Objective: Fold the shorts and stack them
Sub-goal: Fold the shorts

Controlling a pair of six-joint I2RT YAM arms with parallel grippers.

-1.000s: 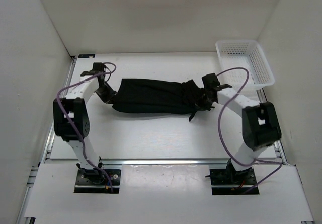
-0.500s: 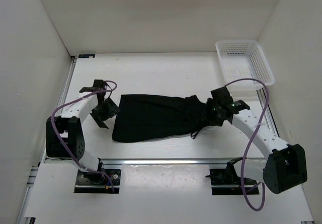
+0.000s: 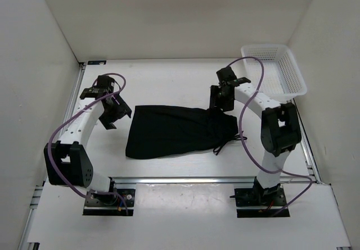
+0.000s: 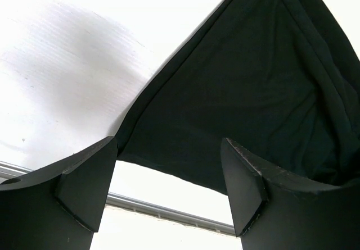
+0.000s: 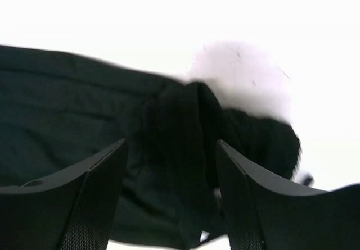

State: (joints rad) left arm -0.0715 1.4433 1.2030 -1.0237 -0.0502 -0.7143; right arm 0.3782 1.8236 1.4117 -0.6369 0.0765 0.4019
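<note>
The black shorts (image 3: 177, 131) lie folded in a long flat band across the middle of the table, with the thin drawstring (image 3: 225, 144) trailing off their right end. My left gripper (image 3: 115, 112) hovers just off their left end, open and empty. In the left wrist view the shorts (image 4: 242, 87) lie beyond the spread fingers (image 4: 84, 188) of the left gripper (image 4: 169, 188). My right gripper (image 3: 220, 99) hangs above the bunched right end, open. In the right wrist view the shorts (image 5: 84, 109) lie below the right gripper (image 5: 171, 196), apart from it.
A white mesh basket (image 3: 275, 70) stands at the back right corner. A metal rail (image 3: 185, 178) runs along the table's near edge, just in front of the shorts. White walls close in the left, right and back.
Both grippers opened and let go of the shorts, which now lie closer to the near edge. Both arms have drawn up and back from the cloth's ends.
</note>
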